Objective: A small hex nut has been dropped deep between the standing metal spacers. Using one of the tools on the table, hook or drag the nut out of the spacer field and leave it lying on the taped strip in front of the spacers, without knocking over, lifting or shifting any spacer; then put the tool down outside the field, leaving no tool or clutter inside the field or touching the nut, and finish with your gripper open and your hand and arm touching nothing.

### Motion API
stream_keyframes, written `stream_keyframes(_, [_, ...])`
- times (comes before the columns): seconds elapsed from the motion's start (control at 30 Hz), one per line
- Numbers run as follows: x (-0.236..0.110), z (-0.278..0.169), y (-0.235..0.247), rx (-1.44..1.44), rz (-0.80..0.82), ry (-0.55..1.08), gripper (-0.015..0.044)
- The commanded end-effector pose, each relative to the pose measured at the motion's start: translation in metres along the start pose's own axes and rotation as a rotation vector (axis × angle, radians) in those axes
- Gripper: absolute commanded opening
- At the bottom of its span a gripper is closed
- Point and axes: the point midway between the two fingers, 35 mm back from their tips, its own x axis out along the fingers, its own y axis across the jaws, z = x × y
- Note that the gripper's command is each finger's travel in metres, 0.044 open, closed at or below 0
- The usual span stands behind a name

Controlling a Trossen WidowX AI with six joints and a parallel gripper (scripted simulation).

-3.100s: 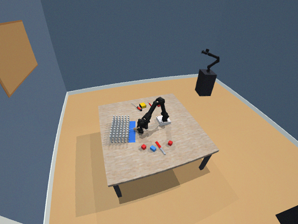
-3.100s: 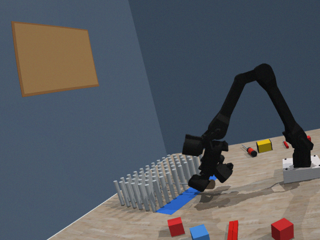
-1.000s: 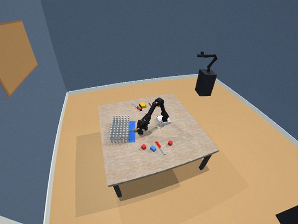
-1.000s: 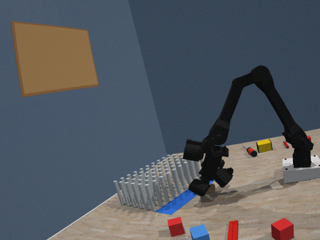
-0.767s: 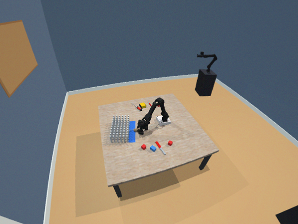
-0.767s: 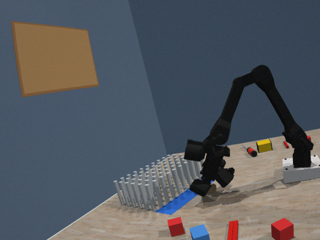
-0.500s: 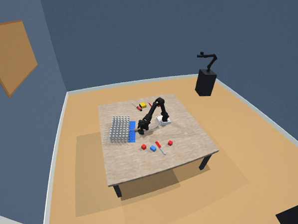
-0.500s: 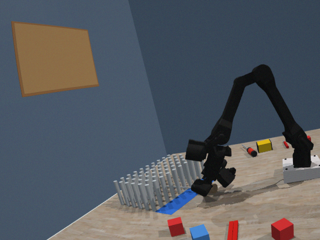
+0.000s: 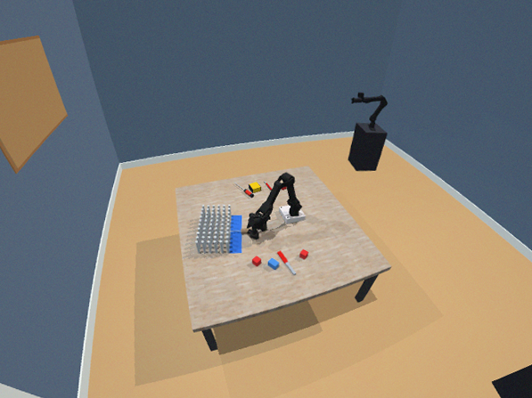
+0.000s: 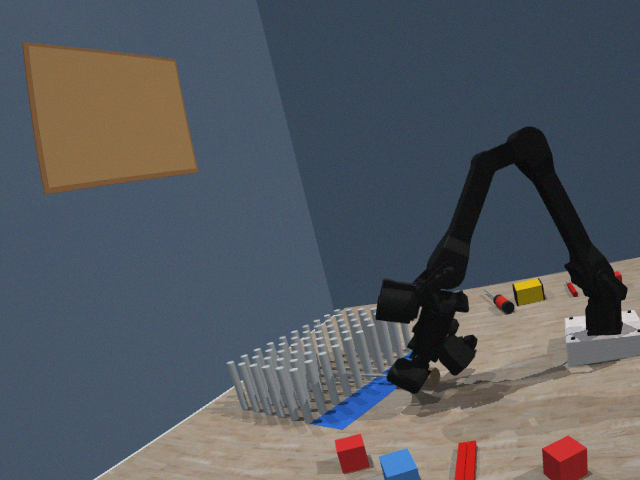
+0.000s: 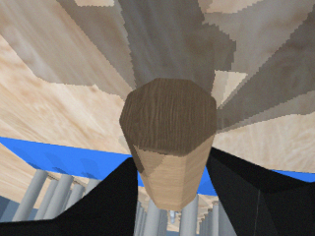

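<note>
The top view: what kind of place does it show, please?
Probably a plain test room for robot work: a wooden table alone on a tan floor, blue-grey walls, a brown board on one, and a second black arm on a dark pedestal in the corner.

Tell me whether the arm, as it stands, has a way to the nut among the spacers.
Probably yes, through the tool only: the gripper grips a wooden-handled tool whose thin shaft already runs between the spacers. The fingers look too wide for those gaps, and the nut itself isn't clearly visible.
</note>
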Motion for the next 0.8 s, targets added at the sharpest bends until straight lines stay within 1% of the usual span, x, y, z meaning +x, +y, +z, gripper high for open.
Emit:
stream_keyframes(0.0, [-0.003, 0.003, 0.0, 0.001, 0.002, 0.002, 0.0])
stream_keyframes(0.77, [-0.013, 0.019, 0.0, 0.001, 0.001, 0.0, 0.0])
